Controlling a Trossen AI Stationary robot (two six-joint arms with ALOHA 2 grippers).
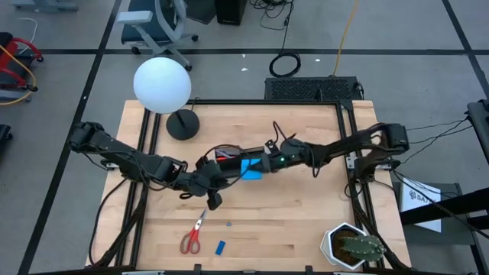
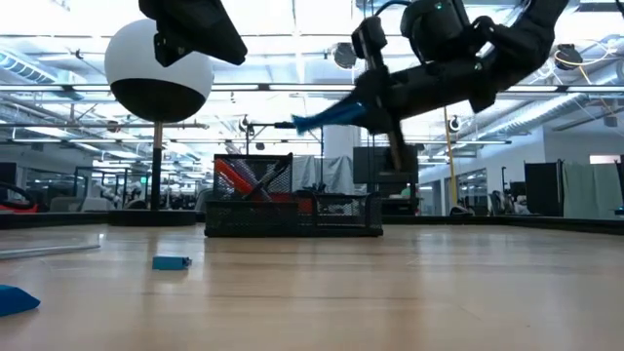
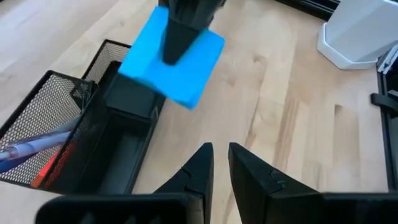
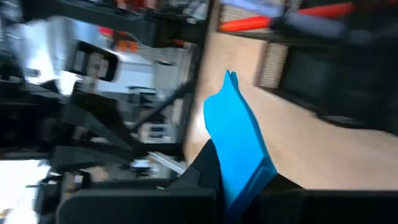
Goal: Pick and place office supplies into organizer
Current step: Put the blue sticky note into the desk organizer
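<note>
My right gripper (image 1: 260, 163) is shut on the blue square notepad (image 1: 250, 169) and holds it in the air just beside the black mesh organizer (image 3: 74, 137). A purple pen (image 3: 31, 148) and an orange marker (image 3: 59, 163) lie in the organizer. My left gripper (image 3: 219, 158) hovers on the organizer's near side, its fingers a narrow gap apart with nothing between them. The red-handled scissors (image 1: 192, 237) and a small blue eraser (image 1: 220, 247) lie flat on the table near its front edge. My right gripper pinches the notepad between its two fingers, one on each flat face (image 4: 231, 163). The upper finger (image 3: 177, 37) reaches in from one edge to about the middle of the pad. The fingers come nearly level from the table's right. The pad is lifted clear and tilted.
A white globe lamp (image 1: 162, 84) on a round black base (image 1: 182, 124) stands at the far left. A potted cactus (image 1: 353, 246) sits at the near right corner. Bare wood lies between the organizer and the scissors.
</note>
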